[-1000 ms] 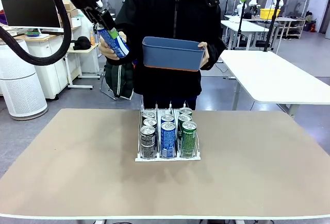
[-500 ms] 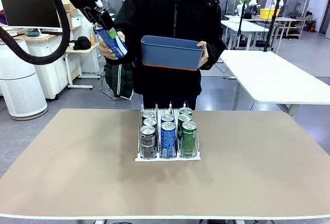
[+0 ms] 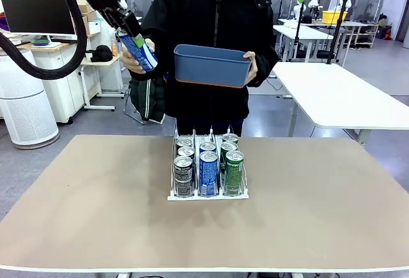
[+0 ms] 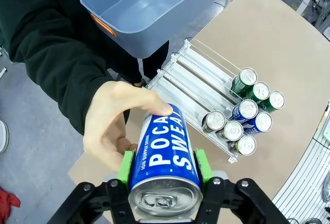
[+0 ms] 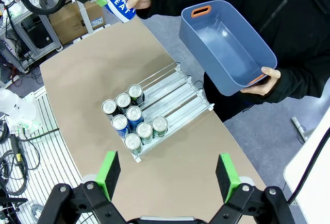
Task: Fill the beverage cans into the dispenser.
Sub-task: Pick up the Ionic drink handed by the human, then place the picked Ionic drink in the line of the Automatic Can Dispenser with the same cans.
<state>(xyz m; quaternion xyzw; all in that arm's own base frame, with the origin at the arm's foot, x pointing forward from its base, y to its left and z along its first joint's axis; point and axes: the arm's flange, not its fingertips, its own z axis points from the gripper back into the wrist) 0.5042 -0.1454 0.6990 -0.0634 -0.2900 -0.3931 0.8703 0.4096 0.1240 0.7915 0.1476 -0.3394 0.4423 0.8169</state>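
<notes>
Currently the left claw (image 3: pixel 131 37), upper left of the front frame, is clamped on a blue beverage can (image 3: pixel 139 51); the person's hand (image 3: pixel 131 61) is also wrapped round the can's lower body. Handover apparently not finished. In the left wrist view the green pads (image 4: pixel 125 166) sit on both sides of the can near its silver top, the can centred between them.

Right claw (image 5: pixel 167 175) stands wide and holds nothing, high over the counter (image 3: pixel 83 201).

Dispenser (image 3: pixel 208 193) sits mid-frame on the counter. Eight cans (image 3: pixel 209 170) are bunched at its near end: three in the picture-left lane, two in the middle, three in the right. The far ends of the lanes are bare. The person's other hand holds a blue bin (image 3: pixel 212 66), apparently empty.

To do this step well: wait until the hand lets go before pulling away. Then bring the can upright over the far end of a lane, squared between the wire dividers, and lower it onto the track before releasing.
</notes>
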